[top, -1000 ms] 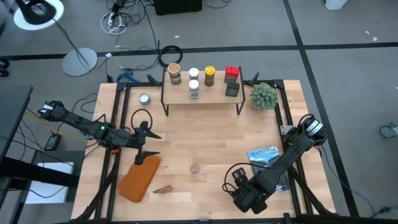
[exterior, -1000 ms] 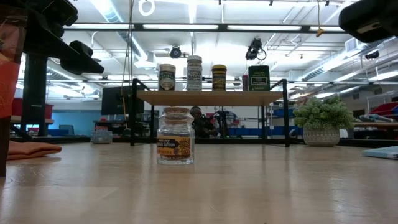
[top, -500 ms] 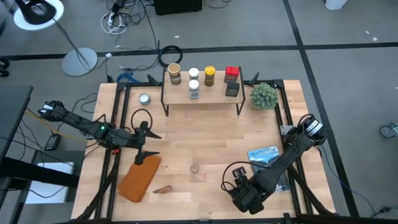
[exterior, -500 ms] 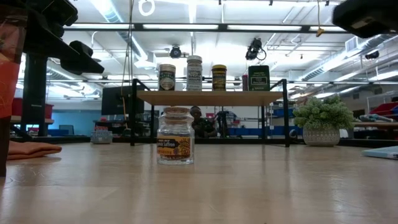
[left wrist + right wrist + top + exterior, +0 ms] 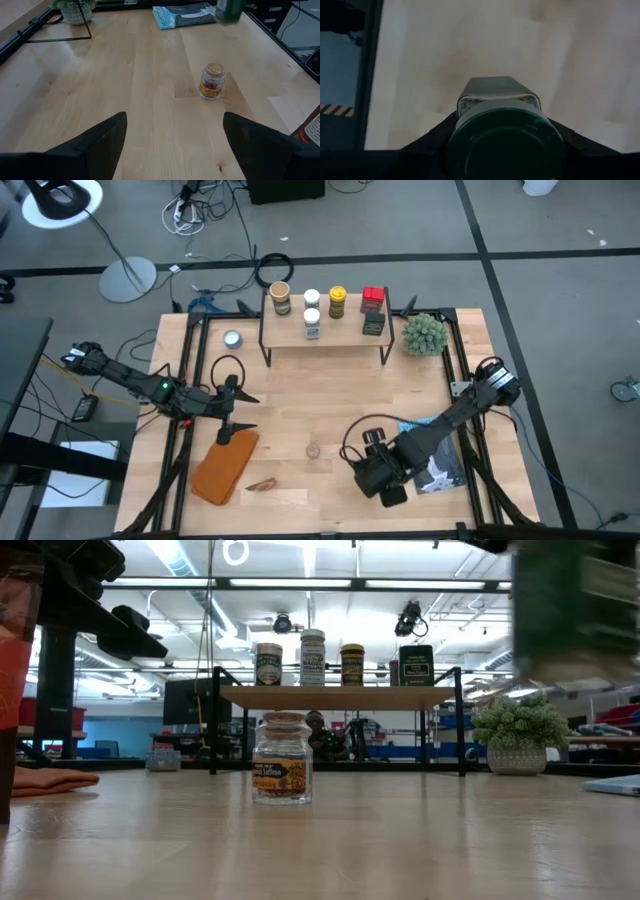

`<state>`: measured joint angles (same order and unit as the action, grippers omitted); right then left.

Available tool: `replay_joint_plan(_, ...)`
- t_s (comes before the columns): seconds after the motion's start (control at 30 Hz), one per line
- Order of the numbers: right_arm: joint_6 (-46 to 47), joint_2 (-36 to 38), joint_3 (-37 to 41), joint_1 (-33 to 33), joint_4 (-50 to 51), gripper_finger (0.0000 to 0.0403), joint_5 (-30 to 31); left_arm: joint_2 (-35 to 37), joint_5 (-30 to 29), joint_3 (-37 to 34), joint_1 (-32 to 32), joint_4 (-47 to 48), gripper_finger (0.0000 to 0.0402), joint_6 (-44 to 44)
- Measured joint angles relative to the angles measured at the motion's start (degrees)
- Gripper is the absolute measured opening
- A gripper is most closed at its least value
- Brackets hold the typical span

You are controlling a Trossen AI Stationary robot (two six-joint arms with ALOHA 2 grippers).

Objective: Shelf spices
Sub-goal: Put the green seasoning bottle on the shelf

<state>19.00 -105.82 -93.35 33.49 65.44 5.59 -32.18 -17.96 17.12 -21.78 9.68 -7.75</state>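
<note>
My right gripper (image 5: pixel 385 477) is over the near right of the table, shut on a green tin with a dark green cap (image 5: pixel 505 137). The tin shows blurred, high above the table (image 5: pixel 575 610). A small glass jar with a cork top (image 5: pixel 313 450) (image 5: pixel 282 760) (image 5: pixel 212 82) stands upright on its base at the table's near middle. The shelf (image 5: pixel 325 332) (image 5: pixel 340 696) stands at the far edge with several spices on its wooden top. My left gripper (image 5: pixel 236 412) waits open at the left, its fingers (image 5: pixel 100 142) wide apart with nothing between them. My right gripper pinches the green tin between its two fingers (image 5: pixel 432 135), one on each side just below the cap, at the tin's shoulder (image 5: pixel 495 92). The fingers come from above, pointing down. The tin hangs upright, cap up, lifted clear of the table.
An orange cloth (image 5: pixel 225 465) and a small brown scrap (image 5: pixel 262 484) lie near the left front. A blue book (image 5: pixel 425 430) lies under the right arm. The spiky plant ball (image 5: pixel 424 333) stands right of the shelf, a flat silver tin (image 5: pixel 232 338) left of it.
My right gripper has risen and moved toward the table's left and a little away from the near edge, carrying the green tin up into the low view. The cork-topped jar and my left arm have stayed put.
</note>
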Motion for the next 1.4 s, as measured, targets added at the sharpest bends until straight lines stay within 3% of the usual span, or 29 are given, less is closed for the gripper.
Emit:
replay_joint_plan(0.37, -10.63, 0.0, -17.69, -12.47, 17.74, 0.0202, 9.69, -0.01, 0.0, 0.01, 0.0, 0.0, 0.0335, -0.01)
replay_joint_plan(0.73, -31.59, 0.02, -23.2, -32.58, 18.79, 0.0202, 11.24, -0.02, 0.02, 0.0, 0.0, 0.01, 0.0335, 0.0)
replay_joint_plan(1.03, -41.55, 0.02, -23.2, -48.67, 10.06, 0.0202, 2.47, 0.0, 0.0, 0.0, -0.02, -0.01, 0.0335, 0.0)
replay_joint_plan(1.4, -46.59, 0.02, -23.2, -57.52, 6.62, 0.0204, -3.47, 0.0, 0.0, 0.0, -0.01, 0.0, 0.0335, -0.01)
